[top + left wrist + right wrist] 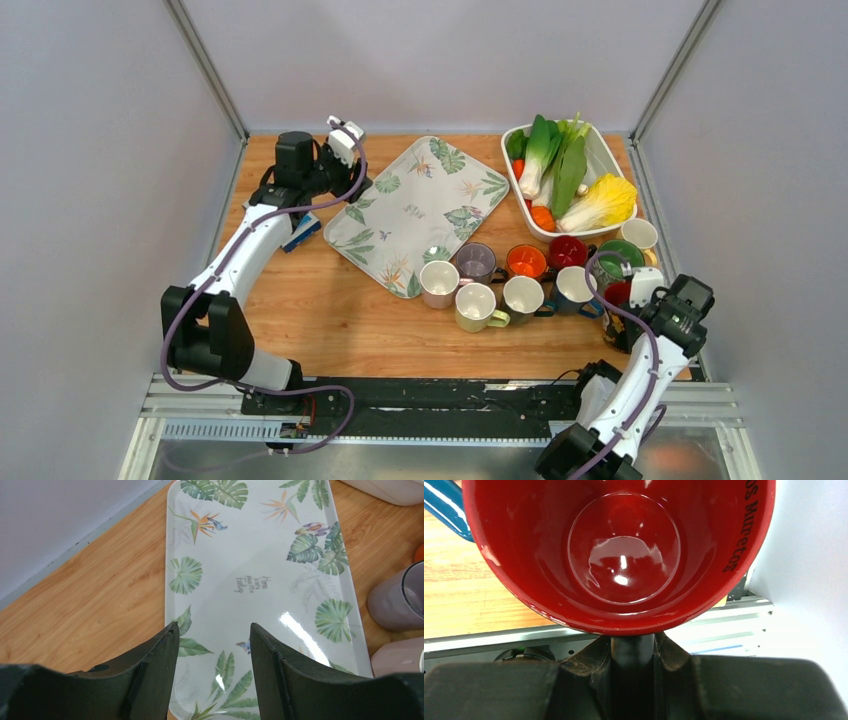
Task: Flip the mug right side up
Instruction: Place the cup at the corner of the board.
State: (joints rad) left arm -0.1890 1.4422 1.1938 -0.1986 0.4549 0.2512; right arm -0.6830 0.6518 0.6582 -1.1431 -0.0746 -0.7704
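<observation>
1. The right pincer (633,644) is clenched on the dark handle (632,654) of the red mug (624,555). Gripping there probably gives it leverage to swing the body round.
2. The mug sits directly ahead of this pincer with its mouth facing the wrist, so the glossy inside bottom shows. It looks close to upright, but I cannot tell whether its base rests on the surface (454,595).
3. A blue handle (444,505) from a neighbouring mug lies just ahead to the left, so room is tight.
4. The left pincer (214,635) is released and empty above the leaf-print tray (260,555), likely parked clear.
</observation>
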